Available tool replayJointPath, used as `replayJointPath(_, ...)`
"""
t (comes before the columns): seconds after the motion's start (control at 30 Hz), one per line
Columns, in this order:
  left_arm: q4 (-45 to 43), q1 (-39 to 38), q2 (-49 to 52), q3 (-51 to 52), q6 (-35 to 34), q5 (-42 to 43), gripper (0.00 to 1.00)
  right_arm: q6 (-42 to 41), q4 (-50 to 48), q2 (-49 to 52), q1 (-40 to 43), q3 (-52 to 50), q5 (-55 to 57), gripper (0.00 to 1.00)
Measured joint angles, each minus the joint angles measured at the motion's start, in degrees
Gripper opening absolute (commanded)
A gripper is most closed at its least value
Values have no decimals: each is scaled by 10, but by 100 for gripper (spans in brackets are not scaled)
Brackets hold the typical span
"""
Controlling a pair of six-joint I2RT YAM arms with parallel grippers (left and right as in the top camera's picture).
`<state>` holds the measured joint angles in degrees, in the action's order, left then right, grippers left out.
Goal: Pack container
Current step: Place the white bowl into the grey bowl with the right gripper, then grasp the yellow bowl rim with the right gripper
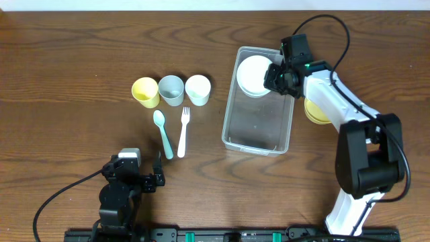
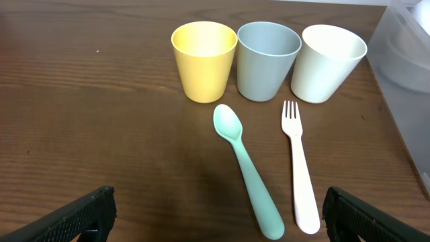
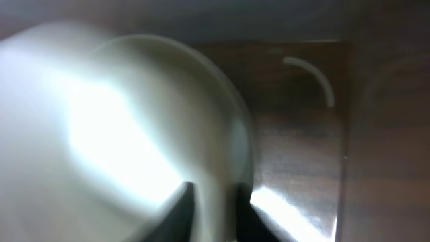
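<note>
The container (image 1: 226, 129) is set right of centre, and at its far end a white bowl (image 1: 254, 75) is gripped by the right gripper (image 1: 274, 77). Three cups (image 1: 170, 89), a spoon (image 1: 162, 134), a fork (image 1: 183, 131) and a yellow bowl (image 1: 314, 111) are not yet packed. The left gripper (image 1: 158, 171) is spread open.

Table (image 1: 80, 54): dark grained wood, low sheen; container (image 1: 259, 131): clear glossy plastic; white bowl (image 1: 254, 74): smooth, faintly glossy; yellow cup (image 2: 204, 60), grey cup (image 2: 267, 60), white cup (image 2: 329, 64), spoon (image 2: 246, 168), fork (image 2: 299, 168): smooth matt plastic.

Within the container (image 1: 259, 131), only a white bowl (image 1: 254, 74) blocks the far end.
</note>
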<state>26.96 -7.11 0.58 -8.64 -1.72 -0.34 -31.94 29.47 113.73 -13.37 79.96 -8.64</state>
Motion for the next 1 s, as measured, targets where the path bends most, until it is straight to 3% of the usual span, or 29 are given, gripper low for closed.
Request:
replayJointPath(0.2, 0, 0, 0, 0, 0, 0, 98, 43, 30, -28, 1, 3, -22, 49)
replayJointPath(0.33, 0, 0, 0, 0, 0, 0, 98, 63, 95, -117, 15, 10, -22, 63)
replayJointPath(0.6, 0, 0, 0, 0, 0, 0, 98, 76, 278, -308, 148, 46, 69, 70)
replayJointPath(0.83, 0, 0, 0, 0, 0, 0, 98, 70, 275, -259, 239, -35, 106, 72)
replayJointPath(1.0, 0, 0, 0, 0, 0, 0, 98, 51, 178, -198, 247, -136, 114, 71)
